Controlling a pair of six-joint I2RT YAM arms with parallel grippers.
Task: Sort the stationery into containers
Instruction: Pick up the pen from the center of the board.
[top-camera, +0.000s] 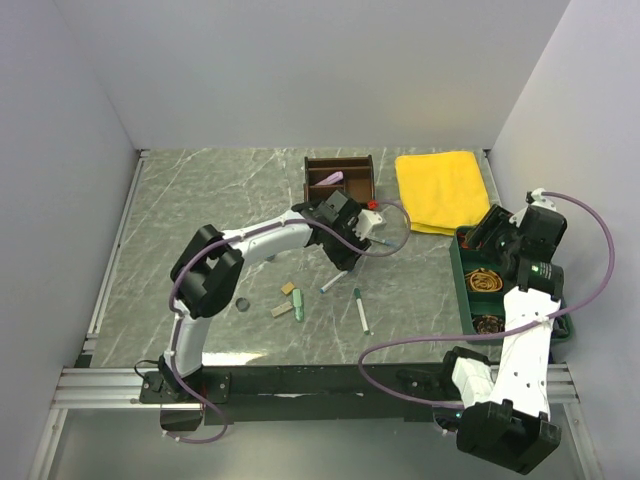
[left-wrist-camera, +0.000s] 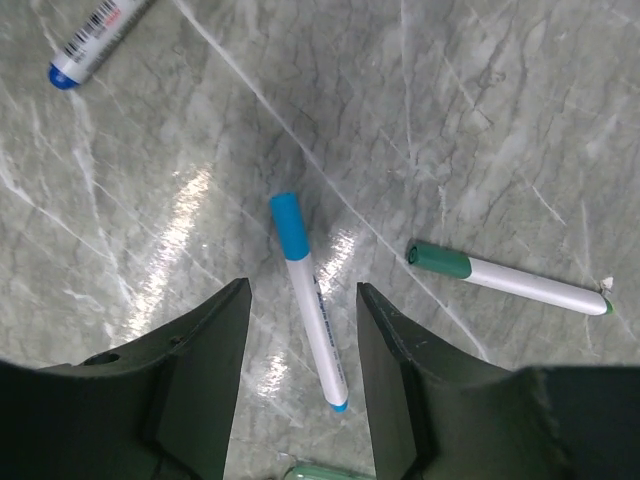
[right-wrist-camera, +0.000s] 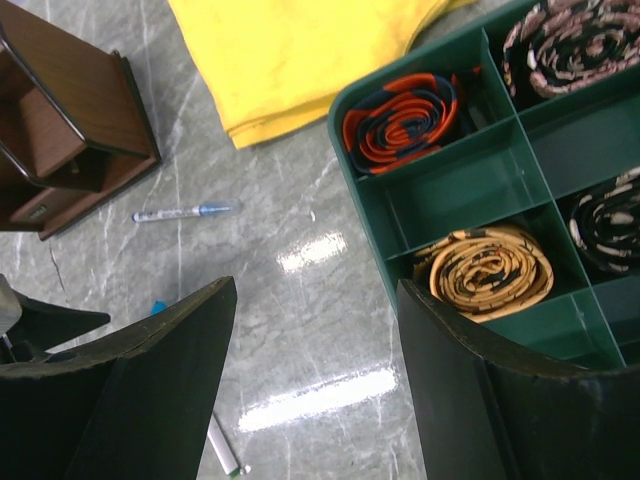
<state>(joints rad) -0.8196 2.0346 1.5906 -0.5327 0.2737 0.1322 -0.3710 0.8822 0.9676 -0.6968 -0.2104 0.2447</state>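
A slim white pen with a blue cap (left-wrist-camera: 310, 300) lies flat on the marble table, between the fingers of my left gripper (left-wrist-camera: 302, 290). The jaws are open, with a gap on each side of the pen. From above, this gripper (top-camera: 343, 265) hangs just over that pen (top-camera: 330, 284). A green-capped pen (left-wrist-camera: 510, 280) lies to its right. Another blue-tipped pen (left-wrist-camera: 95, 40) lies further off. My right gripper (right-wrist-camera: 315, 290) is open and empty over the left edge of the dark green tray (right-wrist-camera: 450, 185). The brown wooden organiser (top-camera: 338, 180) stands at the back.
A folded yellow cloth (top-camera: 441, 190) lies between organiser and tray. Tan and green erasers (top-camera: 290, 300) and a small dark round item (top-camera: 242, 305) sit left of the pens. Coiled bands (right-wrist-camera: 485, 270) fill several tray compartments. White walls enclose the table.
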